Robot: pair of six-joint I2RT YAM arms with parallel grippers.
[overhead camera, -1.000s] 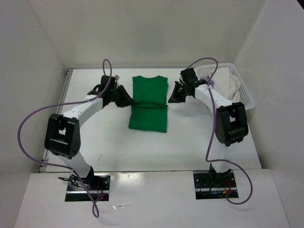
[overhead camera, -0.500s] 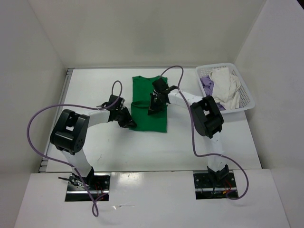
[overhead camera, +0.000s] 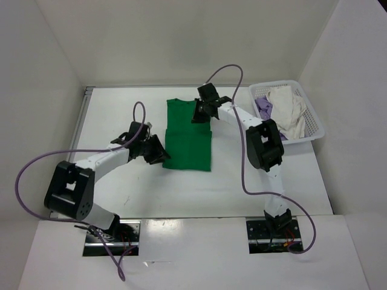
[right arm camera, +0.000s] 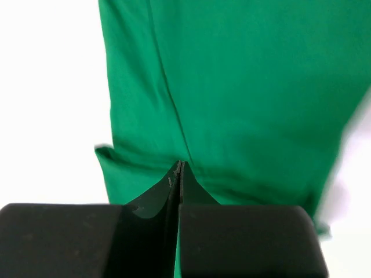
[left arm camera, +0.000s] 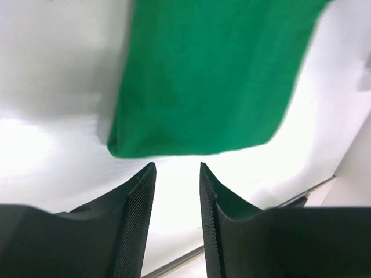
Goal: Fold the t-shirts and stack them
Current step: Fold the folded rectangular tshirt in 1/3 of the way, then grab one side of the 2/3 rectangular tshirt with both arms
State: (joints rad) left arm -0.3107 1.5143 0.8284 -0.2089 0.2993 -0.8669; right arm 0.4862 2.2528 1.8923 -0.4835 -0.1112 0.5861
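Top view: the green t-shirt [overhead camera: 188,142] lies flat, left of the basket [overhead camera: 275,83]. The white t-shirt [overhead camera: 287,109] and the lavender t-shirt [overhead camera: 263,107] lie inside the basket. The right gripper [overhead camera: 200,115] is on the green cloth's side toward the basket, and the left gripper [overhead camera: 160,154] is at the side away from it.

Left wrist view: the jaws stand apart, with nothing between them.

Right wrist view: the jaws are pressed together, tips above the green cloth. They do not pinch it.

Green t-shirt [overhead camera: 188,142] folded, white t-shirt [overhead camera: 287,112], lavender t-shirt [overhead camera: 264,109] seemingly crumpled in basket [overhead camera: 317,125]
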